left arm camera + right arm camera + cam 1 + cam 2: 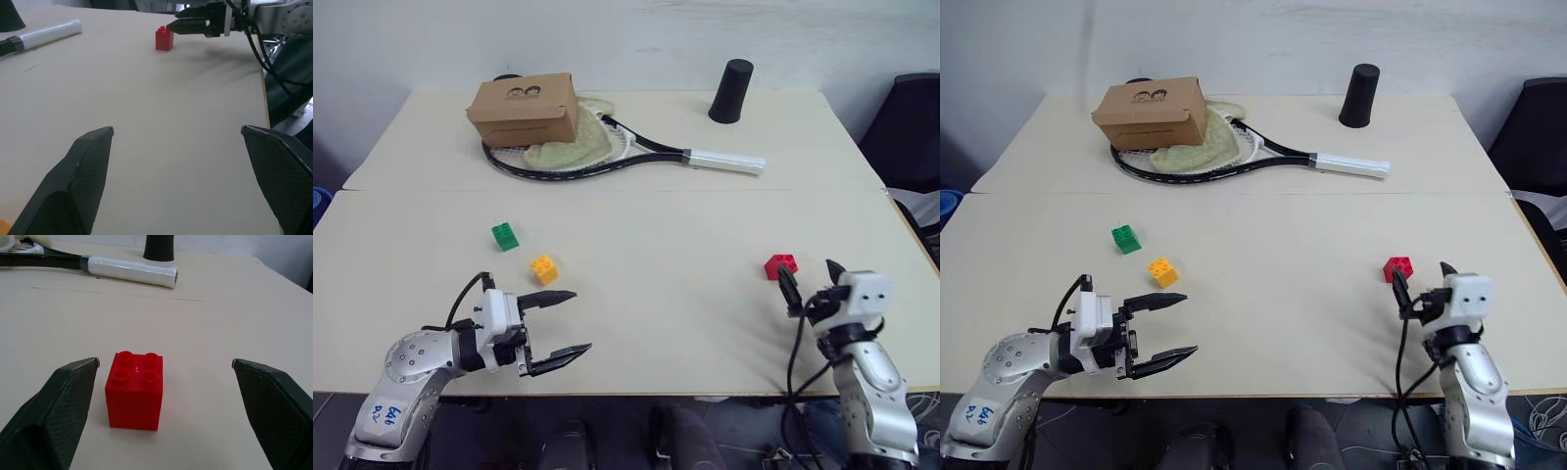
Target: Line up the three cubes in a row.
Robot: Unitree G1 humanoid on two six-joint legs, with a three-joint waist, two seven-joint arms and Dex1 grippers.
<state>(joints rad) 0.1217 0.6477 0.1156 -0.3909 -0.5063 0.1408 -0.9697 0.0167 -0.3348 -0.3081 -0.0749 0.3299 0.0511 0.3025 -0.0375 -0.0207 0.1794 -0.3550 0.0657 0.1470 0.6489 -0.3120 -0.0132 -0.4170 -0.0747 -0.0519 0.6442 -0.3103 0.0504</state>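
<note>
Three small studded cubes lie on the cream table (666,294). The green cube (505,236) and the orange-yellow cube (544,268) sit close together at the front left. At the front right, far from them, stands the red cube (780,265). My left gripper (579,320) hovers open near the table's front edge, just below and right of the orange-yellow cube, its fingers pointing right. My right gripper (807,267) is open just on the near side of the red cube (135,389), which stands ahead of its spread fingers and nearer the left fingertip (83,377), untouched. The left wrist view shows the red cube (164,38) too.
At the back left a brown cardboard box (524,108) rests on a yellowish cloth (576,147) over a racket (607,162) whose white handle (724,161) points right. A black cup (731,91) stands at the back right. A dark chair (911,127) is beside the table's right edge.
</note>
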